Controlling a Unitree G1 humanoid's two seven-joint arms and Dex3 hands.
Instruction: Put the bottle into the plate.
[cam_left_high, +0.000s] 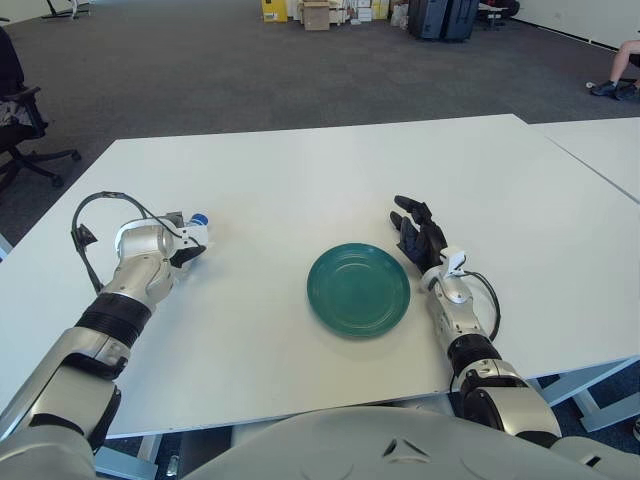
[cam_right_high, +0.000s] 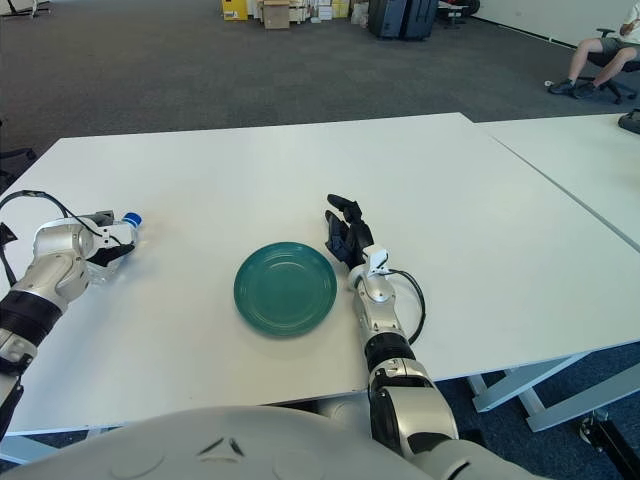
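The left hand (cam_left_high: 183, 243) is wrapped around the bottle (cam_left_high: 196, 222). Grip it tight, lift, then carry it right to the green plate (cam_left_high: 358, 289).

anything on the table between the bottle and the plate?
No. Both eye views show only bare white table between the bottle, which the left hand holds, and the green plate. The right hand shows on the plate's far side.
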